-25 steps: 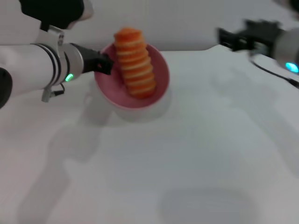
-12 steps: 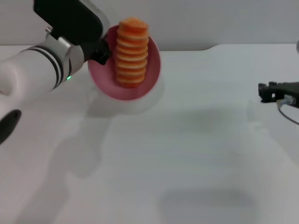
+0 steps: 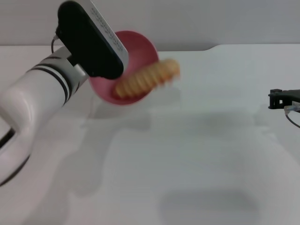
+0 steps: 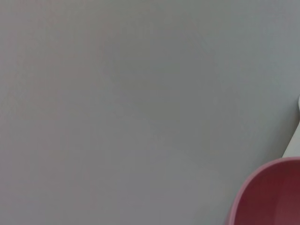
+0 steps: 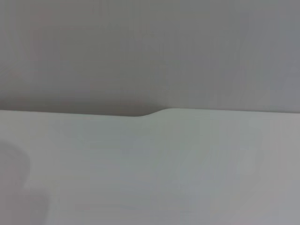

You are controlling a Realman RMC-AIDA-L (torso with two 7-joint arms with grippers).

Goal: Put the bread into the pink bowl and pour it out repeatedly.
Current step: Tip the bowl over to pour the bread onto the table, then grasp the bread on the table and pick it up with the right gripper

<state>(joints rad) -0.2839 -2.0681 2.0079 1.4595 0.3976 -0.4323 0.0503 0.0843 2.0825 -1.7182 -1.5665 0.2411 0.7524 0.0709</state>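
My left gripper (image 3: 107, 69) holds the pink bowl (image 3: 140, 47) by its rim, lifted off the table and tipped steeply towards the right. The arm's black wrist housing hides the fingers. The bread (image 3: 149, 78), orange-brown with pale stripes, lies on its side across the bowl's lower rim, blurred, with one end sticking out to the right. A slice of the bowl's rim also shows in the left wrist view (image 4: 272, 197). My right gripper (image 3: 282, 99) hangs low at the far right edge, away from the bowl.
The white table (image 3: 187, 154) stretches under both arms. Its back edge has a small step (image 3: 211, 47), which also shows in the right wrist view (image 5: 154, 112). A grey wall stands behind it.
The left arm has rolled and tipped the bowl further over. The bread, upright in the bowl before, has fallen sideways and slides out over the rim. The right gripper has moved down and to the right since the first picture.
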